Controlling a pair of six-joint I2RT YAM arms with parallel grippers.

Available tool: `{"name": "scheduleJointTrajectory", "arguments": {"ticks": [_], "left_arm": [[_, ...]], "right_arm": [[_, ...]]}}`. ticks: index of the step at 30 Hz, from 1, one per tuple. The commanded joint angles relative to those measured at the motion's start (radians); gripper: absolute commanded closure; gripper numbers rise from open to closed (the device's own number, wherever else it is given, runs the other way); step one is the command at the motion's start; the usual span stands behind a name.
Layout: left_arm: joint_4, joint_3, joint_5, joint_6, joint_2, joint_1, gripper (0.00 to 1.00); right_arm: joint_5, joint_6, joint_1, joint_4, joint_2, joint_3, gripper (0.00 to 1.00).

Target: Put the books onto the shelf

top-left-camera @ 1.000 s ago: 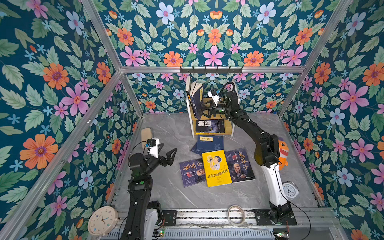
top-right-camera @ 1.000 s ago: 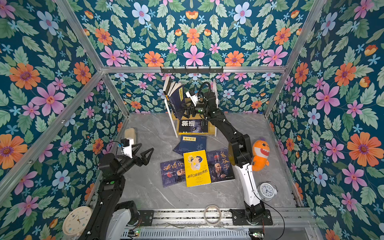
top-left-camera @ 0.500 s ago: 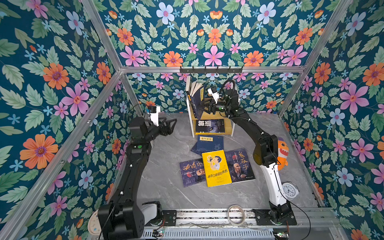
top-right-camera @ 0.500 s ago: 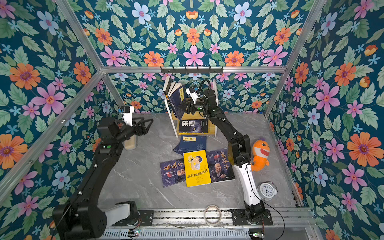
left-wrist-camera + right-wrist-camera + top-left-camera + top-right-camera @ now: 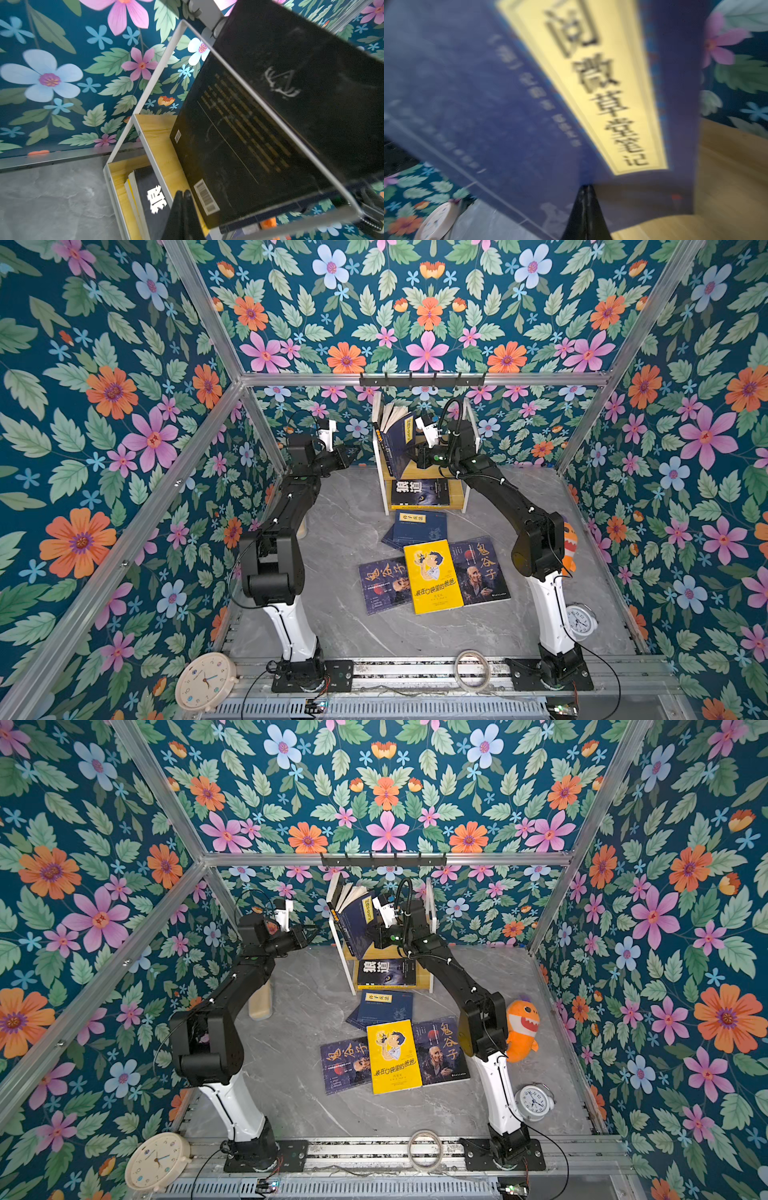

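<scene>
**Shelving partly done; both pairs of fingers pressed together, holding nothing.**
The right fingers [image 5: 581, 212] met at the lower edge of a leaning navy book [image 5: 529, 124] labelled 阅微草堂笔记, on the upper board of the shelf [image 5: 456, 489]. The left fingers [image 5: 178, 209] sat just outside its frame. Below them, 狼道 [image 5: 419, 492] lay on the lower board. Farther off on the counter [image 5: 345, 626], a navy volume [image 5: 419, 526], the yellow 装在口袋里的爸爸 [image 5: 432, 576] and two 鬼谷子 [image 5: 478, 570] awaited shelving.
</scene>
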Motion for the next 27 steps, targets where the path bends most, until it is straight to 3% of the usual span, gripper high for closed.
{"name": "scheduleJointTrajectory", "arguments": {"ticks": [1, 4, 15, 27], "left_arm": [[0.169, 0.053, 0.091, -0.124, 0.067, -0.021, 1.0], [0.295, 0.11, 0.135, -0.247, 0.149, -0.044, 1.0], [0.446, 0.082, 0.151, -0.402, 0.208, -0.118, 1.0], [0.457, -0.028, 0.116, -0.428, 0.158, -0.121, 1.0]], "right_arm": [[0.138, 0.023, 0.009, -0.035, 0.001, 0.02, 1.0], [0.15, 0.046, 0.009, -0.076, 0.038, 0.084, 1.0], [0.161, 0.039, 0.034, -0.174, 0.148, 0.295, 1.0], [0.168, 0.007, 0.039, -0.191, 0.116, 0.262, 1.0]]}}
